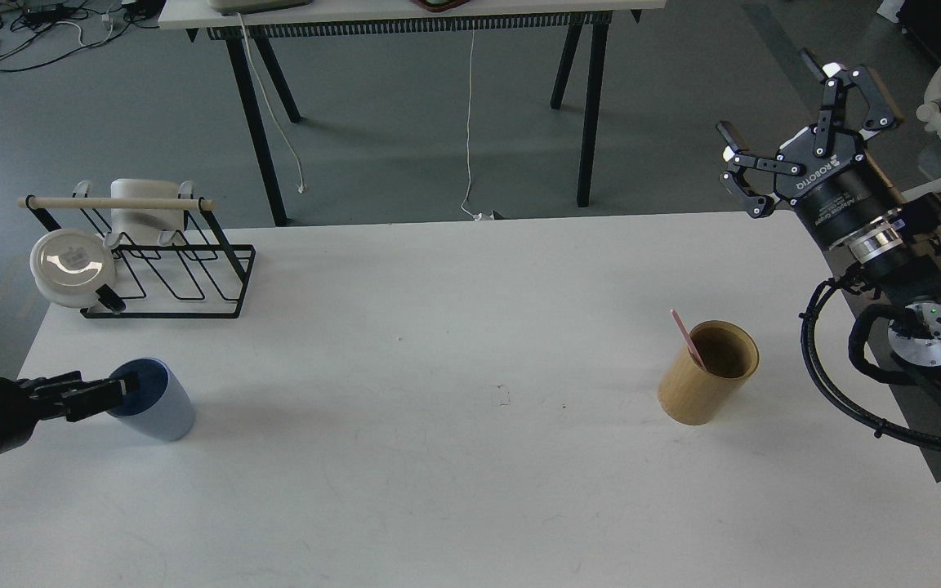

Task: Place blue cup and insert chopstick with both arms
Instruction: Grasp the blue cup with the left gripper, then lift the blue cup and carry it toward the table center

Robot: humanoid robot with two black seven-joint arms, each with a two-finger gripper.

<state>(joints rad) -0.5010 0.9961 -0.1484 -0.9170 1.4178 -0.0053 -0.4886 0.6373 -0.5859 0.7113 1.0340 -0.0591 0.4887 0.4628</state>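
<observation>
The pale blue cup (162, 408) stands upright near the table's left edge. My left gripper (115, 394) comes in low from the left. Its dark fingertips sit at the cup's left rim, over the mouth. The view does not show whether they are closed on the rim. The pink chopstick (684, 335) leans inside a tan wooden holder (703, 388) at the table's right side. My right gripper (766, 94) hangs open and empty, high beyond the table's back right corner, well away from the chopstick.
A black wire rack (193, 282) with a beige dowel (115, 202), a white bowl (70, 268) and a white cup (145, 211) stands at the back left, just behind the blue cup. Another table (405, 12) stands beyond. The white table (454, 457) stretches between cup and holder.
</observation>
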